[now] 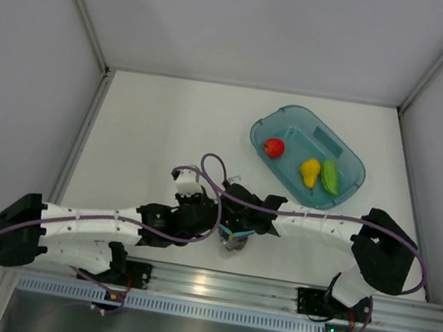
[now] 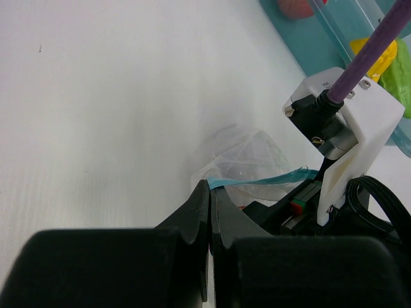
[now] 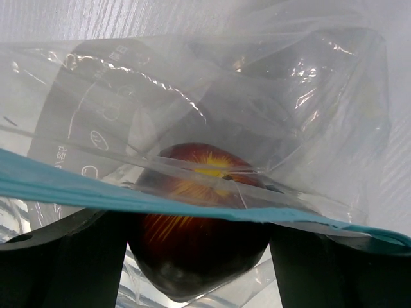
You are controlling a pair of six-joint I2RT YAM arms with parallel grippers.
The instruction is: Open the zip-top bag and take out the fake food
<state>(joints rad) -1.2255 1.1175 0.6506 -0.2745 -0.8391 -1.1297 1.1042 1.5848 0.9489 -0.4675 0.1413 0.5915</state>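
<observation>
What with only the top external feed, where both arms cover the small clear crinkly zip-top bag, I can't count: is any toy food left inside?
Observer: Yes. The right wrist view shows a dark maroon round plastic piece inside the zip-top bag.
Operator: Is it gripped?
Observer: It sits between the right gripper's fingers, filling the gap.
Operator: And the other side?
Observer: The left gripper is closed on the bag's light blue zip strip.

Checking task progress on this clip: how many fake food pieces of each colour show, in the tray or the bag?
red piece, in the teal tray: 1
yellow piece, in the tray: 1
green piece, in the tray: 1
dark maroon piece, in the zip-top bag: 1
Total: 4
</observation>
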